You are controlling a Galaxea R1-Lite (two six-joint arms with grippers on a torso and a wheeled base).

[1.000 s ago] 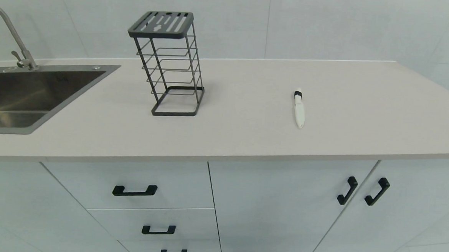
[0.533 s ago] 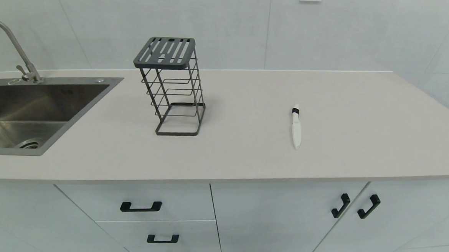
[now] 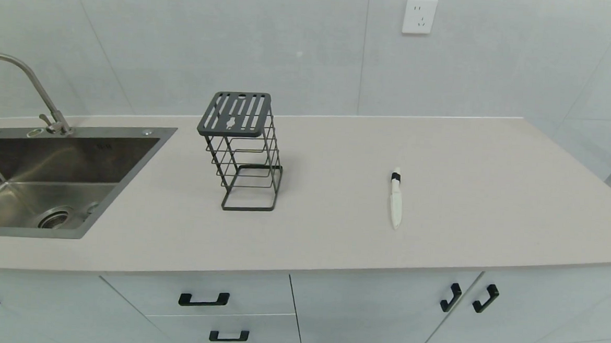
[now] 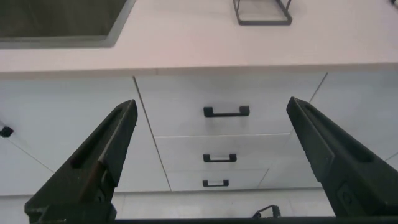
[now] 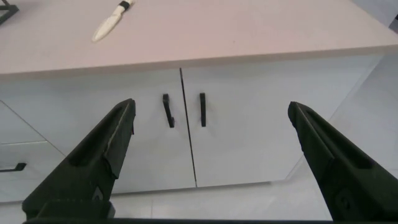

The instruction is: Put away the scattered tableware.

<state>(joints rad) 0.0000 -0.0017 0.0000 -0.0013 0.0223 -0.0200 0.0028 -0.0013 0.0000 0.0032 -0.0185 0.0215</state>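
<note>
The counter (image 3: pixel 333 241) runs past the picture's edges. Left of the wire rack (image 3: pixel 241 152), the sink (image 3: pixel 33 178) is cut off. The left gripper (image 4: pixel 210 106) and right gripper (image 5: pixel 210 104) hang before the cabinet fronts (image 3: pixel 371 311), fingers spread wide. The white knife (image 3: pixel 396 200) lies flat, well right of the rack; whether its blade is bare or sheathed is unclear.

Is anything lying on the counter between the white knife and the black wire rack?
Nothing visible does. The knife lies flat on the countertop, well apart from the rack, which stands upright to its left. The stretch of countertop between them is bare.
</note>
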